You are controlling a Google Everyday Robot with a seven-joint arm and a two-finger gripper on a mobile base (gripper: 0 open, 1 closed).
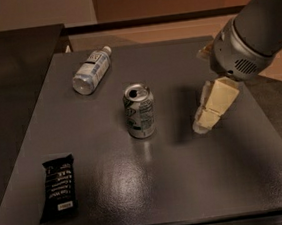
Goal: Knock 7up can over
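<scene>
The 7up can (140,111), silvery with dark greenish print and a pull-tab top, stands upright near the middle of the dark grey table (188,180). My gripper (207,117), with cream-coloured fingers (215,101) under a grey wrist housing, hangs over the table to the right of the can, about a can's width away and not touching it.
A clear plastic bottle with a white cap (91,71) lies on its side at the back left. A black snack bar wrapper (59,187) lies at the front left. The table's right edge is just beyond the arm.
</scene>
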